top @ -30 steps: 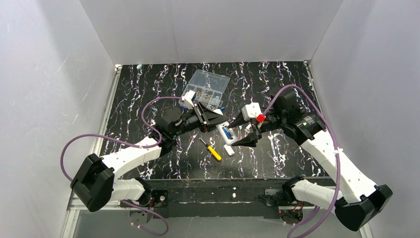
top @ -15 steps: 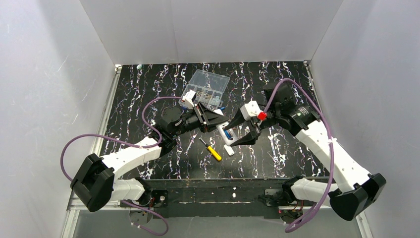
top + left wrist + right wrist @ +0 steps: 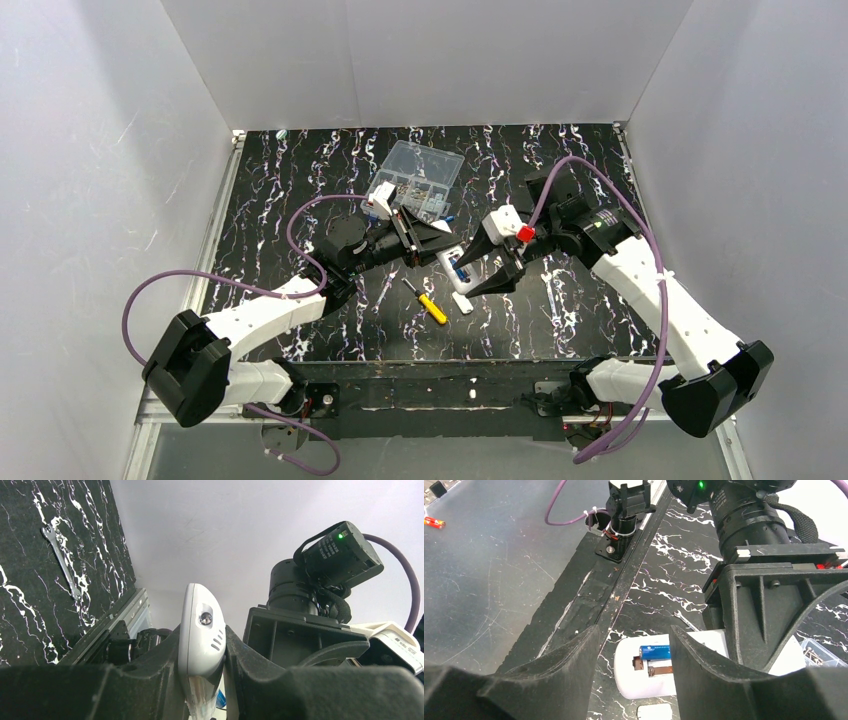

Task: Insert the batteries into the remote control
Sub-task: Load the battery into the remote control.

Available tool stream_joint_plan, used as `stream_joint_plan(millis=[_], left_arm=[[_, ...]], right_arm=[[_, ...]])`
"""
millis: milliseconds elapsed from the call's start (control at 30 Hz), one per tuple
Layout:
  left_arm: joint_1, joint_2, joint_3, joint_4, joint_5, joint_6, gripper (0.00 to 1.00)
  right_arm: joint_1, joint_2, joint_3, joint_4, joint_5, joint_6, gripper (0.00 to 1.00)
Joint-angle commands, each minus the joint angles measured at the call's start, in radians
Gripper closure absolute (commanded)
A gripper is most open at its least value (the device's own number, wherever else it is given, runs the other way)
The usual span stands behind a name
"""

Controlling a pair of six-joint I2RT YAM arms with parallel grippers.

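The white remote control (image 3: 449, 260) lies with its battery bay facing up. My left gripper (image 3: 440, 243) is shut on its far end; in the left wrist view the remote (image 3: 199, 630) is pinched edge-on between the pads. One blue battery (image 3: 655, 652) sits in the upper slot of the bay, and the lower slot shows bare metal contacts. It also shows in the top view (image 3: 459, 270). My right gripper (image 3: 633, 635) is open and empty, its jaws straddling the remote's free end (image 3: 649, 680); in the top view it (image 3: 480, 266) hovers just right of the battery.
The small white cover (image 3: 462, 303) and the yellow-handled screwdriver (image 3: 428, 301) lie in front of the remote. The clear compartment box (image 3: 421, 172) stands behind my left gripper. A thin wrench (image 3: 62, 561) lies on the black marbled table. White walls enclose three sides.
My right arm has shifted left, bringing its open jaws closer around the remote's free end. My left gripper and the remote have stayed still.
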Motion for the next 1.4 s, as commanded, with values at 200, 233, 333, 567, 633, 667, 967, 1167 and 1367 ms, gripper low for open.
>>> stream_joint_plan(millis=[200, 233, 333, 567, 633, 667, 967, 1167, 1367], left_arm=[[-0.003, -0.022, 0.031, 0.091, 0.032, -0.005, 1.00], [-0.003, -0.021, 0.033, 0.091, 0.032, -0.004, 1.00], [-0.003, -0.019, 0.035, 0.091, 0.032, -0.005, 1.00], [-0.004, -0.020, 0.041, 0.095, 0.035, -0.009, 1.00], [-0.004, -0.018, 0.045, 0.102, 0.037, -0.013, 1.00], [-0.003, -0.017, 0.047, 0.106, 0.038, -0.015, 1.00], [-0.003, -0.009, 0.046, 0.116, 0.043, -0.019, 1.00], [-0.003, -0.005, 0.046, 0.116, 0.041, -0.020, 1.00], [-0.003, -0.002, 0.046, 0.119, 0.041, -0.022, 1.00]], right_arm=[[0.000, 0.016, 0.034, -0.050, -0.005, -0.045, 0.40], [-0.001, 0.018, 0.034, -0.051, -0.003, -0.046, 0.40], [-0.002, 0.022, 0.033, -0.053, -0.003, -0.048, 0.40], [-0.010, 0.027, 0.024, -0.055, -0.007, -0.056, 0.40], [-0.014, 0.029, 0.022, -0.054, -0.012, -0.061, 0.40], [-0.015, 0.030, 0.021, -0.055, -0.015, -0.061, 0.40], [-0.017, 0.036, 0.044, -0.051, -0.047, -0.062, 0.38], [-0.017, 0.032, 0.072, -0.049, -0.070, -0.055, 0.35], [-0.017, 0.006, 0.065, -0.019, -0.081, -0.034, 0.33]])
